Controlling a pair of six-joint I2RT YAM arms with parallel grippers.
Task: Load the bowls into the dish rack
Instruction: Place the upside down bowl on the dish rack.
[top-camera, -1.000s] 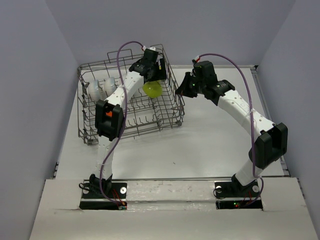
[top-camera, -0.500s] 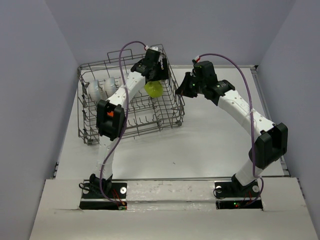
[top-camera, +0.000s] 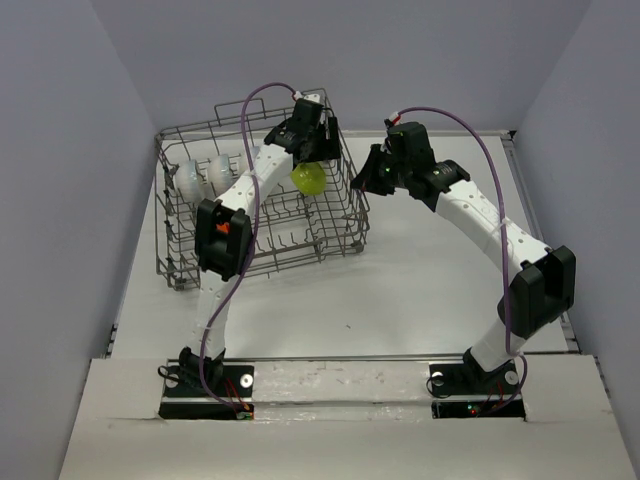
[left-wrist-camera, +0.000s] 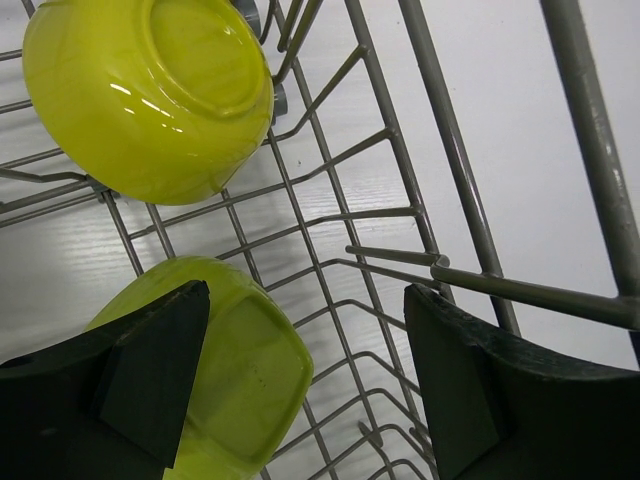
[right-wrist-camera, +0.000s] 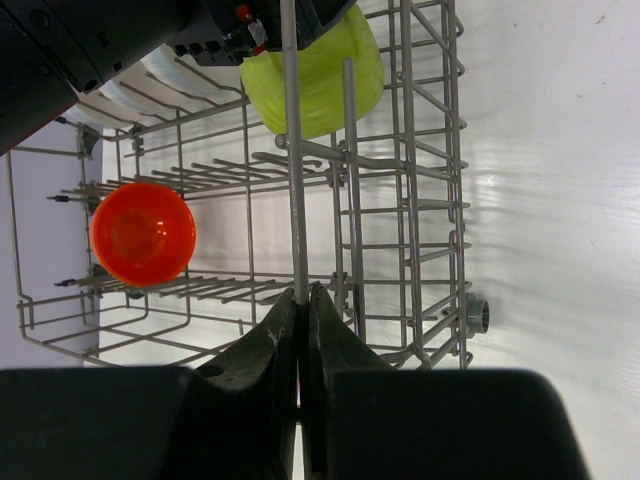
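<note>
Left fingers edged back, apart, near yellow-green bowl | right fingers apparently clamped on dish rack wire

The left gripper has been drawn slightly back toward the far right corner of the dish rack (a small shift only), and the yellow-green bowl is still partly covered in the top view.

Soft, even light falls from above, and the rack casts only faint shadows on the worktop. Above the left jaws, white glints streak the upper bowl. The right jaws are dark and blurred (the left ones only slightly soft). Glare whitens the worktop right of the right jaws.
</note>
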